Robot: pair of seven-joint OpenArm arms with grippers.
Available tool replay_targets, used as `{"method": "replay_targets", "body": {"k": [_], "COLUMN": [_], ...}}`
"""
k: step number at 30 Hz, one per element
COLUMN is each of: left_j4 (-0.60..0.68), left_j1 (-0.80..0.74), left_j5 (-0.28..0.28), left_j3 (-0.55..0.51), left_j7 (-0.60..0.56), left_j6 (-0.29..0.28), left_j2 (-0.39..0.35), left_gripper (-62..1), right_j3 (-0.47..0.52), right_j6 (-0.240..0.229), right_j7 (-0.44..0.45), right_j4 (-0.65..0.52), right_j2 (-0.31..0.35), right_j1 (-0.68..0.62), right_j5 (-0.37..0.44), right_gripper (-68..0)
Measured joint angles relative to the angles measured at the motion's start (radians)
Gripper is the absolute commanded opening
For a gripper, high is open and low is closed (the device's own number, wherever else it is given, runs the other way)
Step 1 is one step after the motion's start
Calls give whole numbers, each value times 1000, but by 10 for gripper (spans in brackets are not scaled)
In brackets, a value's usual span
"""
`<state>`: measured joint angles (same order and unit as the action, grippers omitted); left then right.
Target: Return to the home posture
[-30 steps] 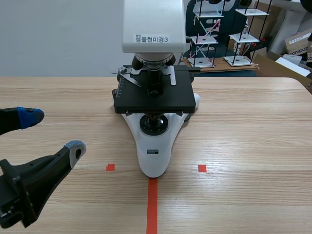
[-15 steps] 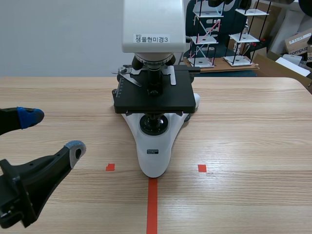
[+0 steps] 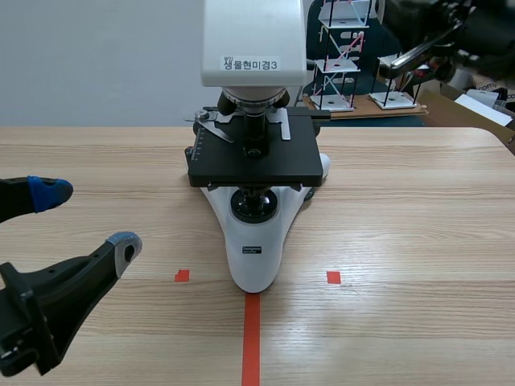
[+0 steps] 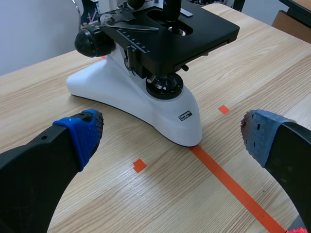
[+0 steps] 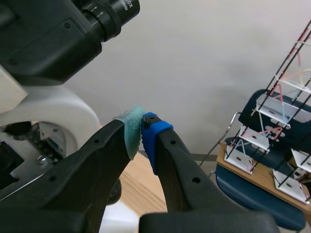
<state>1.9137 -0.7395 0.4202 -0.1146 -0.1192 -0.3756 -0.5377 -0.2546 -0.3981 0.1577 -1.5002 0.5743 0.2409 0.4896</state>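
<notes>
Your right claw (image 5: 141, 133) was clenched on nothing, high up just beside the eyepiece (image 5: 114, 12) of the microscope (image 3: 253, 241), while your left claw (image 3: 87, 219) hung released, low over the table (image 3: 402, 225) left of it, so the right one likely had farther to travel home.

The right arm (image 3: 438, 28) has come into the upper right corner of the scene view. It is a dark, blurred shape held high, off to the side of the microscope (image 3: 253, 161), where a second ago only the background showed. It now covers part of the wire racks (image 3: 338, 56) standing beyond the table (image 3: 418, 209).
</notes>
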Motion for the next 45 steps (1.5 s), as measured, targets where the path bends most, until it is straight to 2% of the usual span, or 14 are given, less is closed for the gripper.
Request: {"method": "replay_targets", "body": {"k": [2, 4, 7, 11, 13, 15, 20, 24, 27, 45], "left_j4": [0, 0, 0, 0, 0, 0, 0, 0, 0, 0], "left_j1": [0, 0, 0, 0, 0, 0, 0, 0, 0, 0], "left_j5": [0, 0, 0, 0, 0, 0, 0, 0, 0, 0], "left_j3": [0, 0, 0, 0, 0, 0, 0, 0, 0, 0], "left_j7": [0, 0, 0, 0, 0, 0, 0, 0, 0, 0], "left_j6": [0, 0, 0, 0, 0, 0, 0, 0, 0, 0], "left_j2": [0, 0, 0, 0, 0, 0, 0, 0, 0, 0], "left_gripper": [-13, -13, -13, -13, -13, -13, -13, -13, -13, -13], "right_j3": [37, 70, 110, 137, 142, 148, 153, 153, 153, 153], "right_j6": [30, 55, 60, 67, 111, 134, 136, 140, 140, 140], "right_j7": [6, 54, 98, 153, 200, 207, 188, 188, 185, 166], "right_j4": [-74, -140, -224, -315, -349, -377, -428, -455, -479, -483], "right_j2": [-1, -1, -5, -40, -67, -98, -164, -186, -187, -183], "right_j1": [-94, -192, -324, -488, -575, -655, -818, -919, -970, -964], "right_j5": [0, -4, -71, -156, -170, -196, -244, -248, -299, -322], "right_gripper": [-535, -450, -376, -162, -105, -95, -72, -65, -49, -50]}}
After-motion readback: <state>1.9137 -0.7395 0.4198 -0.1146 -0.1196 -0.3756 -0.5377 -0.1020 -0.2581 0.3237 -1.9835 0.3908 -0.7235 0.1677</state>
